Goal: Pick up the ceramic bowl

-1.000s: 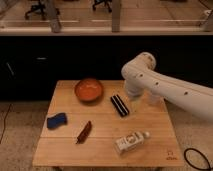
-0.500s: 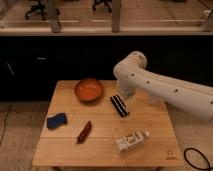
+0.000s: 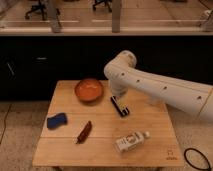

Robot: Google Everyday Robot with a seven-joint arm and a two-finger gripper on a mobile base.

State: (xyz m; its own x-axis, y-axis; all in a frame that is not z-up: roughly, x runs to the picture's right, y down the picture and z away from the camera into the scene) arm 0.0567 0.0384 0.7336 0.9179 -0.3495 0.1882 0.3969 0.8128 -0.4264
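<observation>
Gripper (image 3: 120, 107): high over the light wooden table (image 3: 150, 127) (spread or pressed together: cannot tell)
Bowl: round, glossy orange ceramic bowl (image 3: 89, 90), near its left, apart

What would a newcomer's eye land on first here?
The big white arm sweeping in from the right over the wooden table, with its white gripper high over the table's middle, just right of the ceramic bowl. That glossy orange bowl sits toward the back left, not held. Nearer the front lie a blue sponge-like item, a dark reddish-brown object and a white bottle on its side.
</observation>
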